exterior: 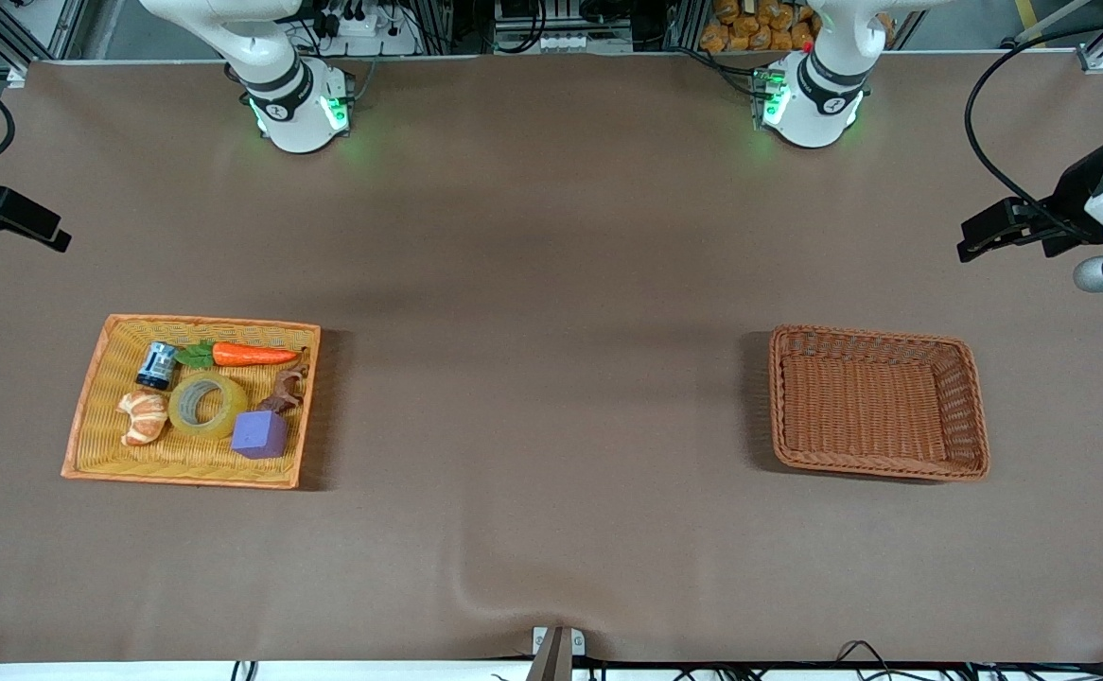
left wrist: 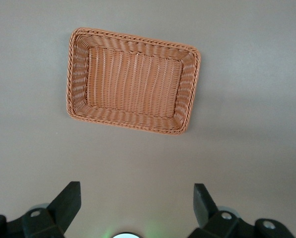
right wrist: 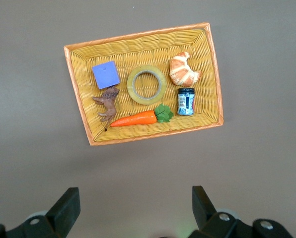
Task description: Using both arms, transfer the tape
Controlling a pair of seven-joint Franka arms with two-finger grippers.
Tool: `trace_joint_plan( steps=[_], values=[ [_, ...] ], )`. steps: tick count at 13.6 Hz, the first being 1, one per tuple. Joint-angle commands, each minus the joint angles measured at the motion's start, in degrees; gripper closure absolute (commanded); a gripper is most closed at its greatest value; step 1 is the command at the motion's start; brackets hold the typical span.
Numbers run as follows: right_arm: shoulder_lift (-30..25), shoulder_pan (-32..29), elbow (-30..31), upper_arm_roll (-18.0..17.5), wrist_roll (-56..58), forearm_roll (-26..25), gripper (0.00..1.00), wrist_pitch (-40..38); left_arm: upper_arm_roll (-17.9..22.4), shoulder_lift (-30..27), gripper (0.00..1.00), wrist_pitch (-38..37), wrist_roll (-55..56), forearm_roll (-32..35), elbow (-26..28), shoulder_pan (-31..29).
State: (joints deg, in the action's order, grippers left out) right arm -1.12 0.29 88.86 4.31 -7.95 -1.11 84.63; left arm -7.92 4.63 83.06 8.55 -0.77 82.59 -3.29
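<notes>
Nothing of the job is being done yet, as far as can be judged. The ring-shaped roll of see-through yellowish tape [exterior: 208, 405] is being kept in the flat yellow wicker tray with the orange rim [exterior: 97, 369], near the middle of it. The tray is sitting toward the right arm's end of the brown table [exterior: 551, 284].

The tray is being shared with other things. A purple cube [exterior: 260, 434] is lying just beside the tape, toward the tray's nearer edge. An orange-and-white toy croissant [exterior: 143, 417] is lying at the tape's other flank, by the tray's outer edge. A small dark jar with a blue label [exterior: 157, 364] and an orange toy carrot with green leaves [exterior: 241, 355] are lying along the tray's farther edge. A little brown toy animal [exterior: 286, 390] is lying between the carrot and the cube.

The deep brown wicker basket [exterior: 977, 407] toward the left arm's end is being kept with nothing in it.

The right gripper [right wrist: 133, 206] is being held high over the table near the tray, jaws spread wide and grasping nothing. The left gripper [left wrist: 137, 202] is being held high near the brown basket, jaws also spread and bare.

Picking up, handing over and dropping are all judged as left to do.
</notes>
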Motion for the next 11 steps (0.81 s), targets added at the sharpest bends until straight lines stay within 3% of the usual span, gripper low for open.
trace_joint_plan(
  steps=[1, 11],
  values=[
    [0.77, -0.65, -1.58, -0.7, -0.57, -0.38, 0.0, -0.69, -0.26, 0.2, 0.0, -0.97, -0.72, 1.21, -1.02, -0.32],
    [0.77, 0.24, -1.58, -0.79, -0.66, -0.38, 0.0, -0.78, -0.34, 0.9, 0.0, -0.97, -1.08, 1.03, -0.85, -0.58]
  ],
)
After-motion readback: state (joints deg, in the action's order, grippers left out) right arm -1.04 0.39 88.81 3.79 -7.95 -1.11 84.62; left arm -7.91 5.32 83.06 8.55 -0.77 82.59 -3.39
